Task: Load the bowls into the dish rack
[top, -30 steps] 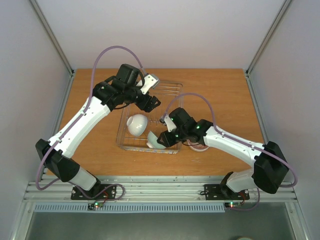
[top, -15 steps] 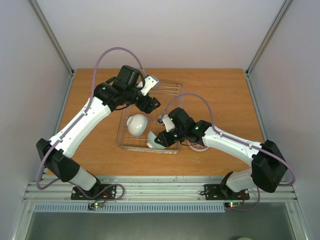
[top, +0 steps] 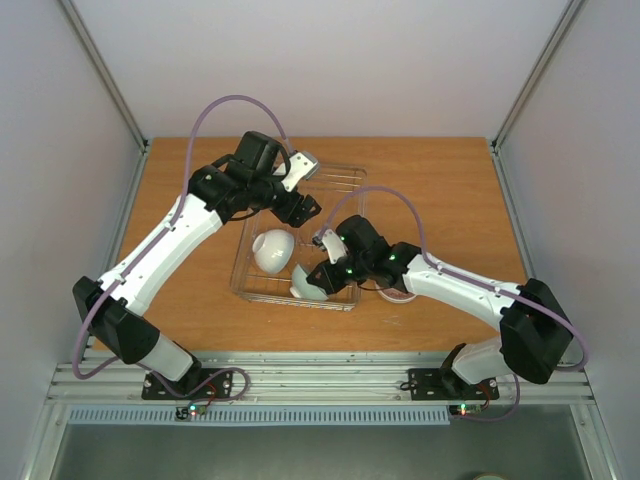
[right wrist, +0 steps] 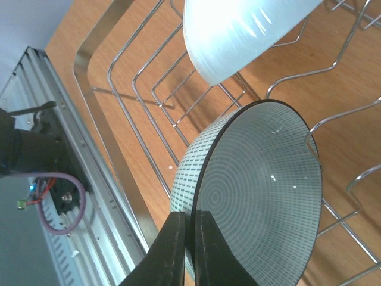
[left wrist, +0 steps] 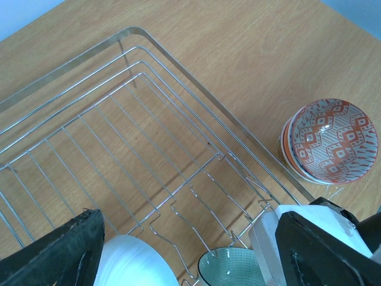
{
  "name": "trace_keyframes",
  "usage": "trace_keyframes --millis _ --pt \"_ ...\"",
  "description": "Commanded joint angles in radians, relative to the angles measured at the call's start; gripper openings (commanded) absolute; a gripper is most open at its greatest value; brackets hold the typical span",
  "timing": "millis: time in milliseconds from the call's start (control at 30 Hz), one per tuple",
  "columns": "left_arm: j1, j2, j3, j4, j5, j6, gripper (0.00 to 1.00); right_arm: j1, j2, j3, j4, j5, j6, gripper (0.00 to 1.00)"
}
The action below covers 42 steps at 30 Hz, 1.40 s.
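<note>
My right jaws are pressed on the rim of the green bowl, 1 finger inside and 1 outside. The bowl stands on edge, reaching away from the jaws to the left along the near side of the rack, its hollow facing my wrist camera. Its lower edge is down among the wire prongs. I judge it seated or nearly so, though I cannot tell whether it bears on a wire. Letting go calls for a prong on each side, or it will roll flat.

Just right of the near right corner, outside the rack on the surface, sit the orange bowls. They look like a stack of 2 or more, not yet loaded, and my right arm is the nearer one to them.

Next in, the white bowl leans in the rack just beyond the green bowl. The 2 are close, with only a thin gap showing from the wrist, so any swing on the way out must go away from it.

Farther on, my left jaws are spread wide and hold nothing, hovering over the middle of the rack. The far half of the rack holds no bowl.
</note>
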Motion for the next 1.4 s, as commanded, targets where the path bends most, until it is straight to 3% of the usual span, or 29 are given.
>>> trace_keyframes --millis 0,333,767,1367 --pt "0.004 -0.023 -0.007 0.05 -0.007 0.015 0.79 0.003 0.004 -0.017 0.024 -0.022 -0.003 0.01" --pt "0.004 -0.042 -0.024 0.064 -0.029 0.018 0.79 -0.003 -0.055 -0.024 0.091 -0.034 -0.013 0.01" --pt "0.028 -0.077 -0.044 0.083 0.001 -0.024 0.83 -0.039 -0.111 0.022 0.231 -0.192 0.016 0.01" --pt "0.048 -0.122 -0.085 0.103 0.022 -0.032 0.85 -0.094 -0.041 0.019 0.496 -0.317 0.113 0.01"
